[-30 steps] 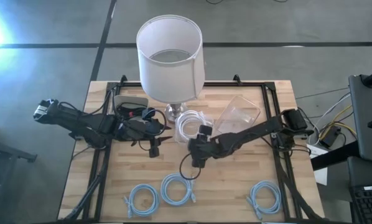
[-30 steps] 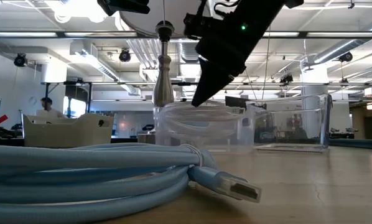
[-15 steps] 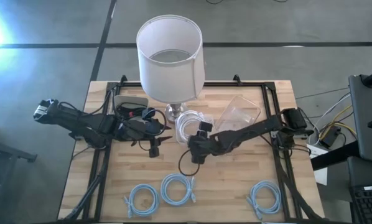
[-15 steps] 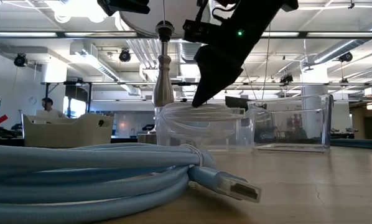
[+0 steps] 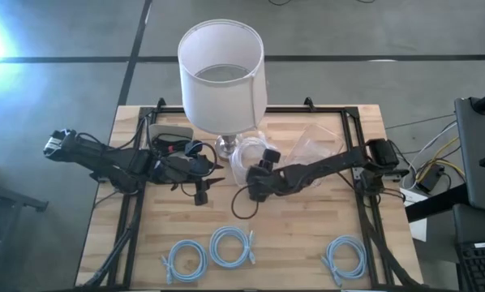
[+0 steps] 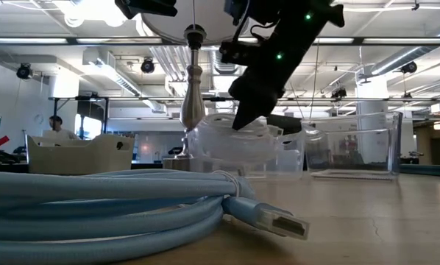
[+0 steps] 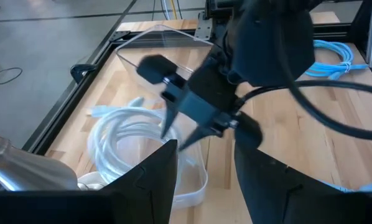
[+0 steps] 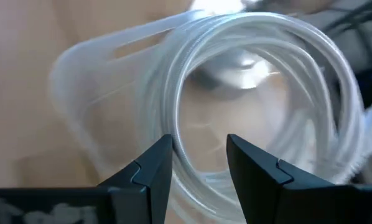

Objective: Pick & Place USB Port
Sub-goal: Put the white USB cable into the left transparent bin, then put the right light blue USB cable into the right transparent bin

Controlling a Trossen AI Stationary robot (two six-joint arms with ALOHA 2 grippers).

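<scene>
A white cable coil (image 5: 244, 154) lies in a small clear tub (image 7: 200, 179) beside the lamp's foot. My right gripper (image 5: 249, 169) is open. It slants down over the tub's near rim, and its tips (image 7: 180, 134) are among the coil's loops (image 8: 260, 74). In the low view the right gripper (image 6: 242, 121) comes down onto the tub (image 6: 242, 151). My left gripper (image 5: 214, 168) is open (image 7: 204, 174) and hovers just left of the tub. Three blue cable coils (image 5: 230, 243) lie along the near edge. One shows its USB plug (image 6: 279, 219). My right gripper has its open fingers (image 8: 152, 168) reaching down into the clear tub from the near side, on either side of a stretch of the white coil (image 8: 192, 124). Whether the fingers touch the cable or the tub wall, I cannot tell.
A lamp with a white shade (image 5: 222, 73) stands on its metal foot (image 6: 193, 96) right behind the tub. A second, larger clear tub (image 5: 315, 146) sits to the right. A white tray (image 5: 169, 134) with items is at far left. Bare wood lies between the tub and the blue coils.
My right gripper has moved toward the far edge, from over bare wood into the clear tub with the white coil. The tub and coil have shifted a little beside the lamp's foot and look tipped in the low view.
</scene>
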